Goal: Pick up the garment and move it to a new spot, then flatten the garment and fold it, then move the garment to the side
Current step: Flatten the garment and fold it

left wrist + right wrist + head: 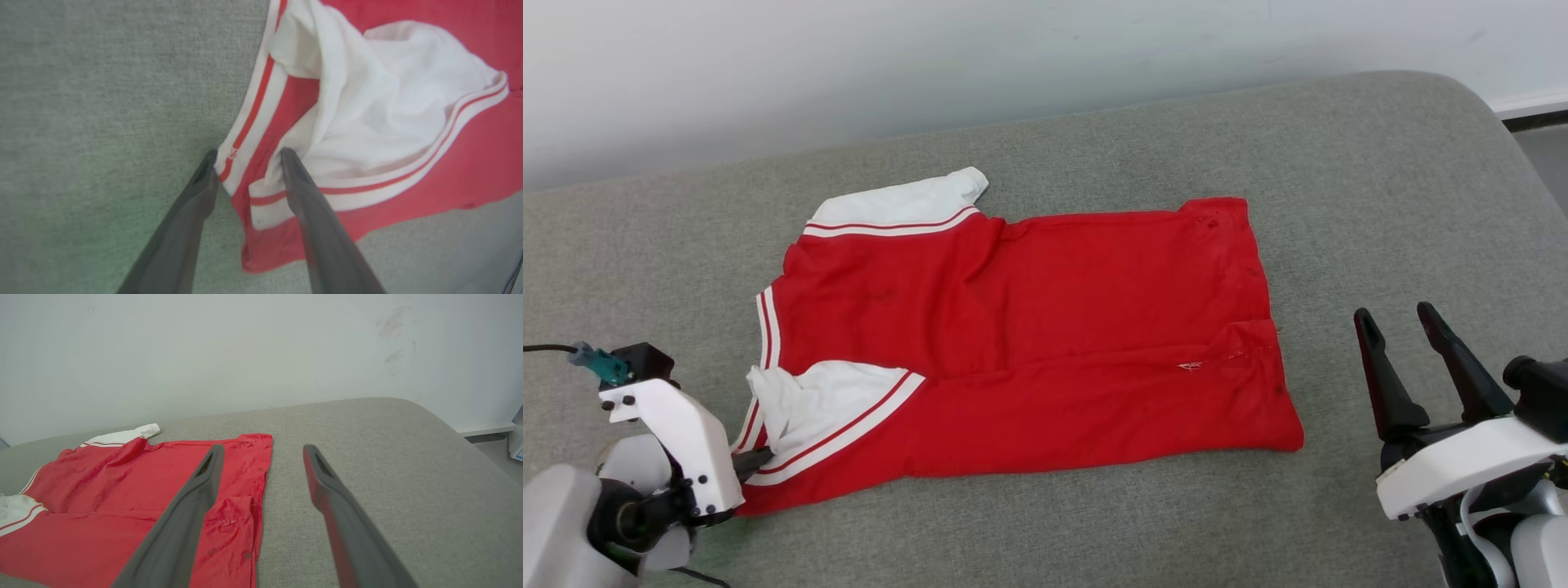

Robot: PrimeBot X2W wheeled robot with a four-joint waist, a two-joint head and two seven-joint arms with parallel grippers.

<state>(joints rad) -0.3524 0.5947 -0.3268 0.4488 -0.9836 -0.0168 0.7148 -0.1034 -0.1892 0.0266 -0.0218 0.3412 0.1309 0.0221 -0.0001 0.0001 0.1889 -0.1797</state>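
Red jersey shirt (1045, 327) (470, 155) (102, 498) lies spread across the middle of the head view, on a grey cushion (1380, 163). At the lower left, the left gripper (753, 462) (248, 153) reaches into its nearest corner. The fingers are apart and straddle the striped trim (249, 122), one on the cushion and one on the fabric by a rumpled white sleeve (380, 102). At the lower right, the right gripper (1396, 314) (263, 451) hovers with fingers spread wide and nothing between them, beside the shirt's right edge. Farther up, the second sleeve (907, 208) lies flat, and a white wall (849, 57) stands behind.
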